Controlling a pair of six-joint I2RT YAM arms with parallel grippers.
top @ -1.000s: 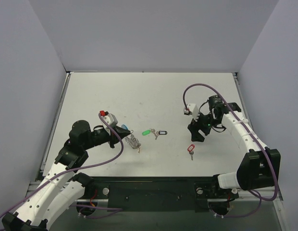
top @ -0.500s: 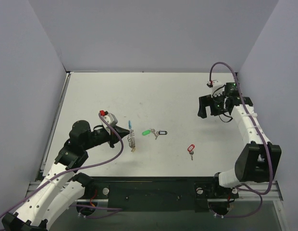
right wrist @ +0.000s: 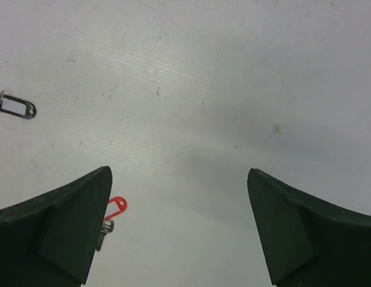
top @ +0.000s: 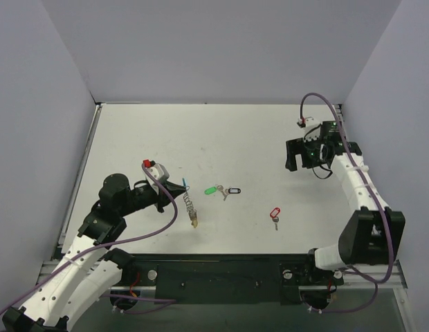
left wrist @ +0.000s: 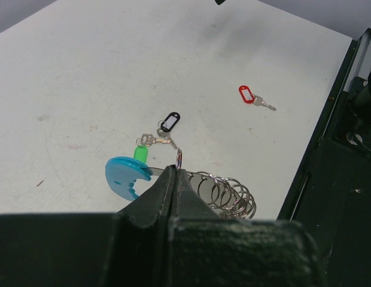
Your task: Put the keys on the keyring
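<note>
- The left gripper [left wrist: 176, 174] had its fingers pressed together, pinching the keyring [left wrist: 224, 194] at the top of its chain. The coils hung free beside the jaws, with the light-blue tag [left wrist: 124, 176] just next to the tips. We judged this hold was meant to keep the ring lifted and presented for threading.
- In the top view the chain dangled from that gripper toward the table [top: 201, 138], with the small yellow piece [top: 194, 222] at its low end. We could not tell whether it touched the surface.
- The right gripper [right wrist: 178, 179] had its fingers [right wrist: 72, 230] spread wide and held nothing. It hung over bare table at the far right, well apart from the keys [top: 225, 194].
- None of the keys was on the ring. The green-tagged key [top: 211, 189] and the black-tagged key [top: 233, 190] lay together just right of the keyring. The red-tagged key [top: 275, 213] lay alone, nearer and further right.
- We judged the red-tagged key the easiest first fetch for the right arm, since it lay closest to that side and nothing crowded it.
- Open table surrounded all three keys. The grey walls [top: 62, 104] stood well away, and only the black rail [top: 221, 277] along the near edge came close to the hanging chain.
</note>
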